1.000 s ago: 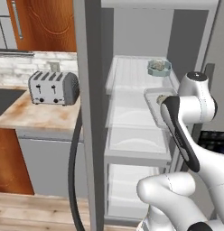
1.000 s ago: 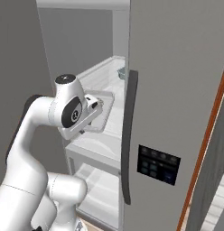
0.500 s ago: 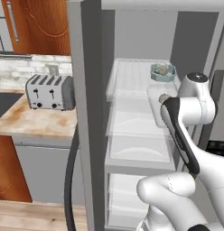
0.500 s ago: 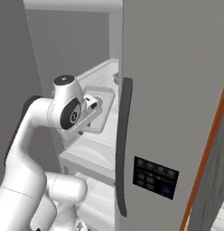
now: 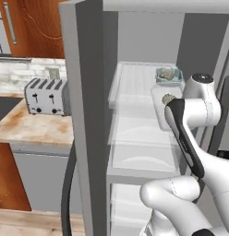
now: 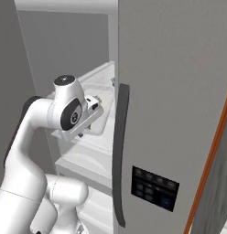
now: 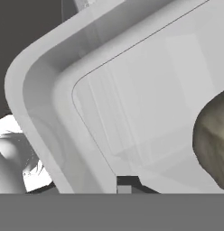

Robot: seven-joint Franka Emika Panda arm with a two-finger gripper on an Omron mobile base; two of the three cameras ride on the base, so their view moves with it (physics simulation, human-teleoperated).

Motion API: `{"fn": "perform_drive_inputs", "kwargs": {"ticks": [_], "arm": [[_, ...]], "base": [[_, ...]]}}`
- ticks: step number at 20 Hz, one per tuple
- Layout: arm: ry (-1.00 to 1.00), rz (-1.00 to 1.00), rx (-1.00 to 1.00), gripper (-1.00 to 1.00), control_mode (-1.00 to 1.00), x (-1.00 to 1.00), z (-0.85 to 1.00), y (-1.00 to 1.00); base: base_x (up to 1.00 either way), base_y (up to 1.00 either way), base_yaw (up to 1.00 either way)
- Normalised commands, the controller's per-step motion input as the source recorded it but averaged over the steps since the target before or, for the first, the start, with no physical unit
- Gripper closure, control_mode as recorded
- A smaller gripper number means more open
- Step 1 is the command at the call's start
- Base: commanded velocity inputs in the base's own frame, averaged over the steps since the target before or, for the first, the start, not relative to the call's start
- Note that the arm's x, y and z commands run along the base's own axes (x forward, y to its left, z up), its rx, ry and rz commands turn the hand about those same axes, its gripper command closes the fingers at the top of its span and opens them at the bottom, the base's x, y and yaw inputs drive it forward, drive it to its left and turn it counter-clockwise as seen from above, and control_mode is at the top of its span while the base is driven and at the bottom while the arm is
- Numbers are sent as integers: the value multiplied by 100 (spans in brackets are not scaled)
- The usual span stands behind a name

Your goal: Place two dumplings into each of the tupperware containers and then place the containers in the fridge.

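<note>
My gripper (image 7: 127, 182) inside the fridge (image 5: 84, 115), jaws nearly closed — on the container (image 7: 109, 90) rim or not, I cannot tell — one dumpling (image 7: 213, 140) inside.

No text, label or number can be read; the fridge door's control panel (image 6: 154, 188) shows only blurred icons.

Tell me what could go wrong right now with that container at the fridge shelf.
The gripper looks pinched on the rim of the near tupperware container; a slip could tip it and roll a dumpling out. Pushing deeper might bump the far container. The arm works close to the fridge door.
</note>
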Motion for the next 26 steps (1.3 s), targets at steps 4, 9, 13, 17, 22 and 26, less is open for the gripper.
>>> {"fn": "perform_drive_inputs", "kwargs": {"ticks": [4, 9, 13, 17, 22, 26], "arm": [[0, 0, 0, 100, 100, 0, 0, 0], [0, 0, 0, 100, 100, 0, 0, 0], [-2, 1, 0, 100, -100, 0, 7, 0], [-16, 11, 0, 100, -100, 0, 22, 6], [-10, 19, 0, 100, -100, 2, 32, 22], [0, 12, 0, 100, -100, 48, 53, 20]], "base": [[32, 0, 4], [0, 0, 0], [0, 0, 0], [0, 0, 0], [0, 0, 0], [0, 0, 0]]}}
